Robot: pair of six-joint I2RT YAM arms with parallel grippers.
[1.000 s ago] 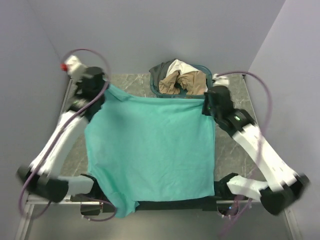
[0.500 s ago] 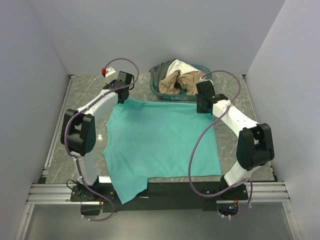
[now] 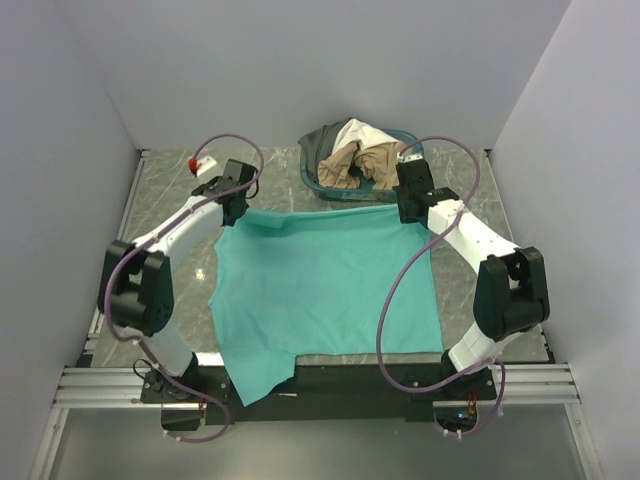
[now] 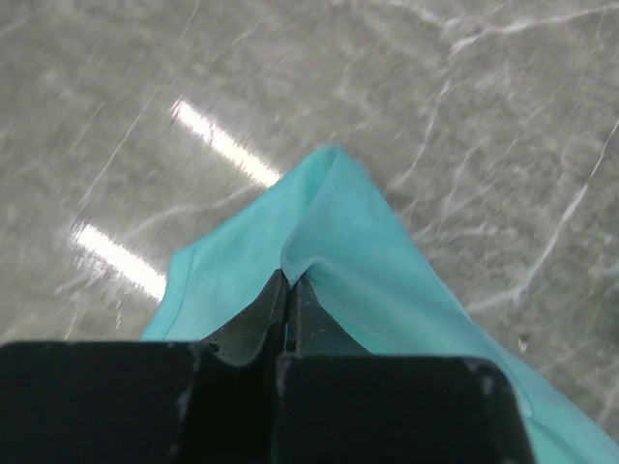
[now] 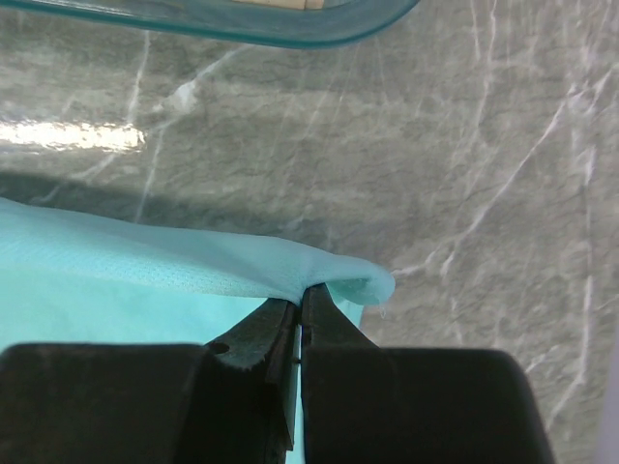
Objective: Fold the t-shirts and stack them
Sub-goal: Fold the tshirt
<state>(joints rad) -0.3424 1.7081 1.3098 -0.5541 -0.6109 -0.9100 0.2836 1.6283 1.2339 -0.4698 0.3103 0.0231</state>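
Note:
The teal-green t-shirt point(image 3: 325, 285) lies spread on the marble table, its near end hanging over the front edge. My left gripper point(image 3: 232, 212) is shut on its far left corner, seen pinched in the left wrist view point(image 4: 334, 232). My right gripper point(image 3: 410, 210) is shut on its far right corner, a fold of cloth in the right wrist view point(image 5: 290, 271). Both corners are held low over the table. The cream-white point(image 3: 358, 133), tan-beige point(image 3: 372, 160) and dark grey point(image 3: 322, 140) t-shirts lie bunched in the basket.
The oval teal-blue basket point(image 3: 330, 190) stands at the far middle of the table, just behind the shirt's far edge; its rim shows in the right wrist view point(image 5: 242, 24). Bare marble point(image 3: 165, 190) lies left and right of the shirt. Grey walls enclose three sides.
Both arms have come down from holding the shirt raised and spread. The shirt now lies on the table, and the left gripper has lowered its corner.

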